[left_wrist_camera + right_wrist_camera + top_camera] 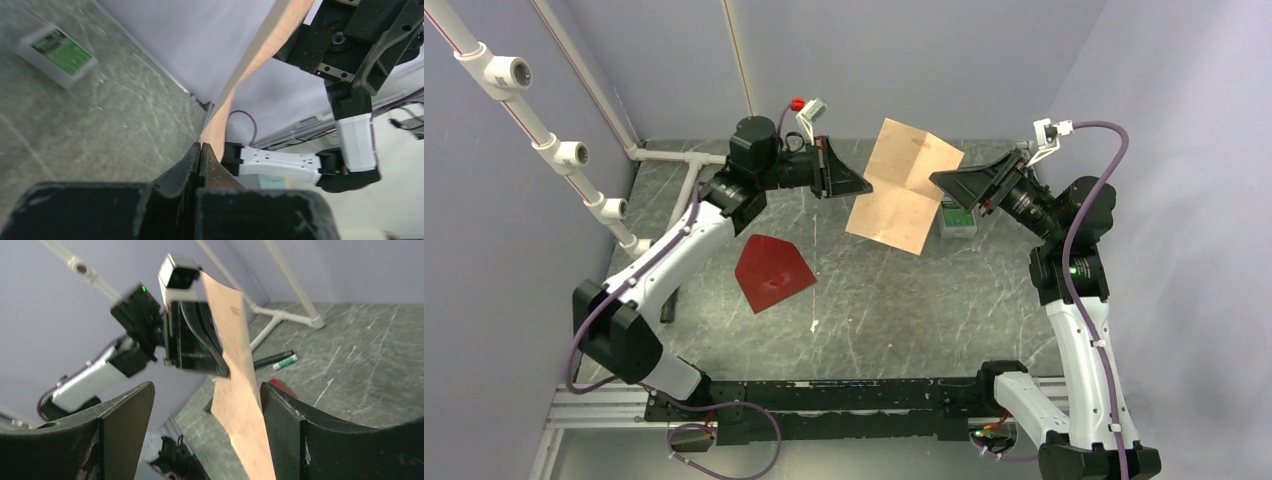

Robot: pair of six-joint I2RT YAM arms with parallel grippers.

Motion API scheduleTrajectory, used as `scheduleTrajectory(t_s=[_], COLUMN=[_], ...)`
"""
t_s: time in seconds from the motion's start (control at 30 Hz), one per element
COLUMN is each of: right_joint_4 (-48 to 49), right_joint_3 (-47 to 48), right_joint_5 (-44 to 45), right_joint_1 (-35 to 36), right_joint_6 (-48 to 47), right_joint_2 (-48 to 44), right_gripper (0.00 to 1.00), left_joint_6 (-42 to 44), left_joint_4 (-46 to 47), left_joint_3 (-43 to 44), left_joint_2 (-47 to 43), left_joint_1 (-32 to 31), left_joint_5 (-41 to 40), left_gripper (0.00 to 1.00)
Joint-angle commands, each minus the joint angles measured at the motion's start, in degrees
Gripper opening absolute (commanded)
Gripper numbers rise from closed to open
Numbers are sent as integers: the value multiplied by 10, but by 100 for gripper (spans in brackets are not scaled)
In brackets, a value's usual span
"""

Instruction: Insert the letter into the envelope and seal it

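Observation:
The tan-pink letter point(904, 185) hangs in the air above the back of the table, creased across its middle. My left gripper point(867, 186) is shut on the letter's left edge; in the left wrist view the jaws point(201, 146) are pressed together on the sheet point(250, 65). My right gripper point(936, 180) stands open at the letter's right edge. In the right wrist view the sheet point(235, 375) passes between the spread fingers point(206, 387), close to the right one. The dark red envelope point(772, 270) lies flat on the table at the left, with a corner of it point(280, 386) showing behind the sheet.
A small white-and-green box point(957, 219) lies on the table under the right gripper, also visible as the box point(56, 54) in the left wrist view. A marker pen point(275, 360) lies near the white pipe frame point(674, 157) at the back left. Walls enclose the table on three sides.

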Motion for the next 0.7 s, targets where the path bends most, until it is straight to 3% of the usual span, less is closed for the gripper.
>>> scheduleTrajectory(t_s=[0.0, 0.23, 0.43, 0.53, 0.67], right_joint_4=[38, 66, 9, -56, -77], right_joint_3=[22, 44, 57, 66, 56], right_joint_5=[-115, -234, -146, -88, -112], right_joint_1=[-1, 0, 0, 0, 2], right_joint_6=[-54, -61, -106, -136, -159], right_joint_2=[-1, -9, -28, -18, -1], right_gripper=[81, 79, 83, 82, 81], left_joint_6=[218, 271, 295, 312, 321], left_joint_4=[-192, -252, -270, -272, -262], left_joint_3=[80, 116, 128, 133, 127], left_joint_2=[-45, -46, -48, -52, -62], left_joint_1=[1, 1, 2, 1, 1], left_joint_5=[-49, -97, -90, -42, 50], left_gripper=[2, 2, 3, 2, 2])
